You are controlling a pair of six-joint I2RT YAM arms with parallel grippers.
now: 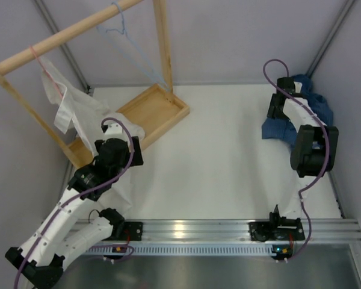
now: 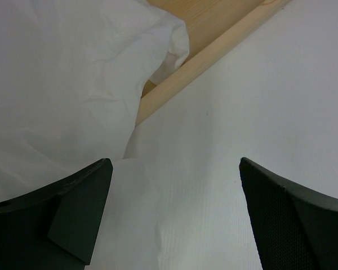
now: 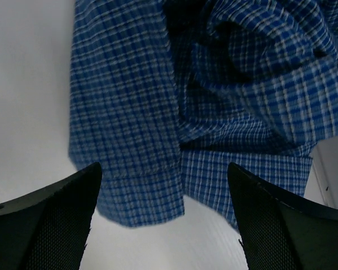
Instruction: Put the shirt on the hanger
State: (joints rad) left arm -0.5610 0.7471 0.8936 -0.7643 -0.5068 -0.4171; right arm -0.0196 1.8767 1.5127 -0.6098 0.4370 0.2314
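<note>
While the shirt (image 1: 272,129) lies crumpled at the far right corner of the tabletop (image 1: 228,162), the right tool (image 3: 164,166) hangs over it, spread wide and gripping nothing. At the far left corner, the hanger (image 1: 125,30) hangs by its hook from the wooden rail (image 1: 66,33). Near the left edge, the left tool (image 2: 174,164), likewise wide apart and empty, sits over the white garment (image 2: 62,84) beside the rack's wooden base (image 1: 162,111).

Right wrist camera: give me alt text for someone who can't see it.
A crumpled blue checked shirt lies on a white table and fills most of the picture. The right gripper is open, with its two dark fingers in the bottom corners. The shirt's near edge shows between them.
</note>
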